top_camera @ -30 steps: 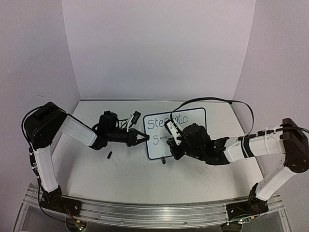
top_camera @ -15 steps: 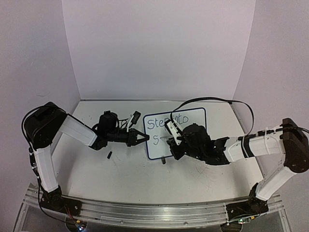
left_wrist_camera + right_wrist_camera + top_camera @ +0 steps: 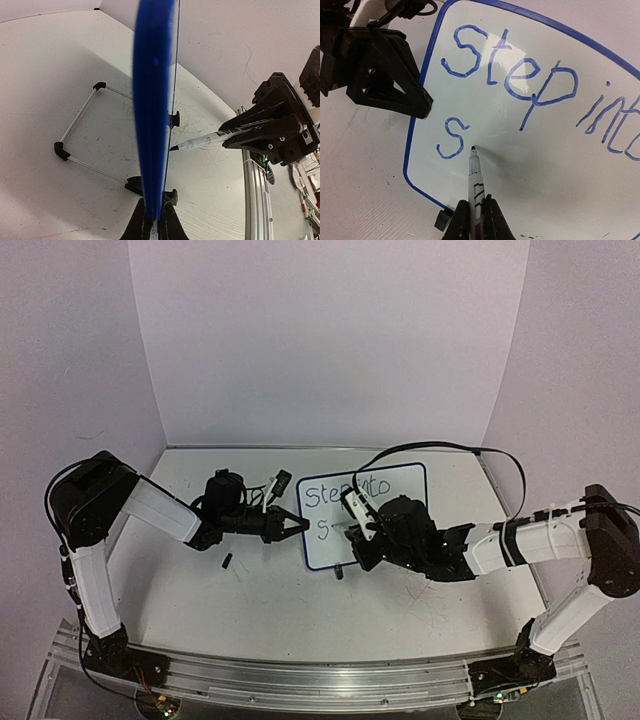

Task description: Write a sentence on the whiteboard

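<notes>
My left gripper (image 3: 154,220) pinches the whiteboard (image 3: 152,100) edge; my right gripper (image 3: 476,217) pinches the marker (image 3: 474,172), tip beside the sentence's (image 3: 540,95) second-line S.

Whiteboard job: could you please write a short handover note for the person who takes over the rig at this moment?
Left gripper: shut on the left edge of the whiteboard, which stands on its wire stand.
Right gripper: shut on the marker, tip at the board face just right of the "s".
Done: the sentence reads "Step into", plus an "s" starting line two.
Left: the rest of line two.
</notes>
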Tool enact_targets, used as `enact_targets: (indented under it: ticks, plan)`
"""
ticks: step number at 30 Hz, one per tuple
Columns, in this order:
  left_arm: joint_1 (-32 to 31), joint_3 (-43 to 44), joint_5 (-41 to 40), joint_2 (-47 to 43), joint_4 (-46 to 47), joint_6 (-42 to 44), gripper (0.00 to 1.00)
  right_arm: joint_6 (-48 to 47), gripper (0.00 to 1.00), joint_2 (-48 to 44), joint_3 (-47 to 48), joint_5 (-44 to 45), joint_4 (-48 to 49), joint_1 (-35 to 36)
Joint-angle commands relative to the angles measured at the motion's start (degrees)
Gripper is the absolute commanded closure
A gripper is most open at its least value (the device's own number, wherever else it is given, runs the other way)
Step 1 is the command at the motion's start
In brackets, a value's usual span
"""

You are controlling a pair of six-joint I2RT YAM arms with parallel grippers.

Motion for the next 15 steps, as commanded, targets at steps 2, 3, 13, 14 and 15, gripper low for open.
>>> enact_targets:
  ticks: [2,3,13,14,15]
  plan:
    - [0.54,0.20,-4.13,-0.29,-4.75,2.36,1.00,-0.83,1.00,-1.12,0.80,2.15,2.01,-0.05]
    - [0.54,0.27,-4.16,-0.19,-4.78,2.34,1.00,-1.00,1.00,-1.17,0.75,2.58,2.01,-0.06]
    - [0.53,0.91,-4.58,0.34,-4.86,1.84,1.00,-2.39,1.00,-1.63,1.47,2.18,2.36,-0.05]
    - [0.53,0.90,-4.56,0.35,-4.86,1.83,1.00,-2.29,1.00,-1.57,1.40,1.97,2.36,-0.07]
    - [0.54,0.90,-4.54,0.34,-4.88,1.84,1.00,-2.15,1.00,-1.56,1.27,1.67,2.36,-0.10]
